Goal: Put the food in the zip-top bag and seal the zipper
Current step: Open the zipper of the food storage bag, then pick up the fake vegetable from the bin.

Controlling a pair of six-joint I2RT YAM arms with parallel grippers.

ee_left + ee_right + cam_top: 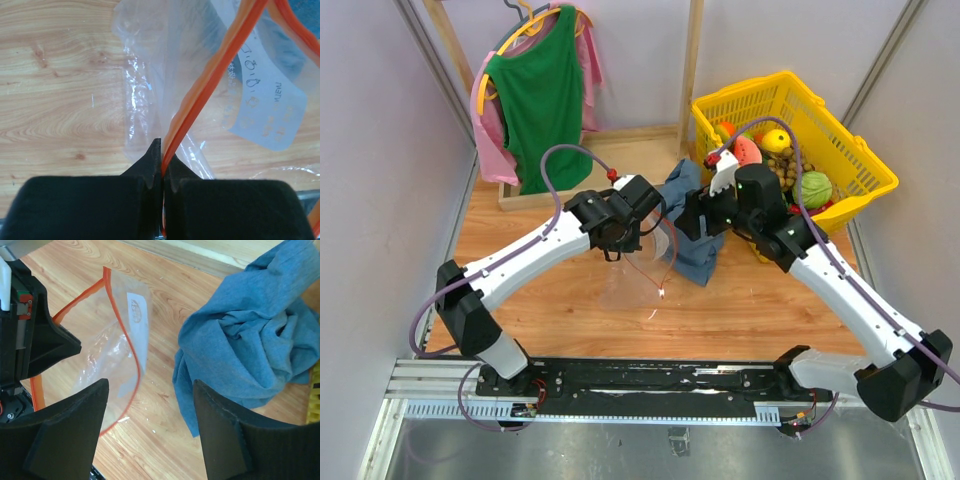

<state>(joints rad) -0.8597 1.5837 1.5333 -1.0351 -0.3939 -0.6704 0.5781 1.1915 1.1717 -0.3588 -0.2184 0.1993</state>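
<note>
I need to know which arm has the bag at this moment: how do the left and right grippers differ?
The left gripper has its fingers shut on the zipper of the zip-top bag; the right gripper has its fingers wide apart, nothing between them. The left gripper touches the bag; the right gripper hangs clear of it, beside the blue cloth. Both have black fingers.

A clear zip-top bag (107, 347) is edged by a red-orange zipper (210, 85) and marked by a white label (137, 315). Blue-grey cloth (245, 350), yellow lattice basket (850, 135) and pale wood-grain table (60, 90) are shown.
</note>
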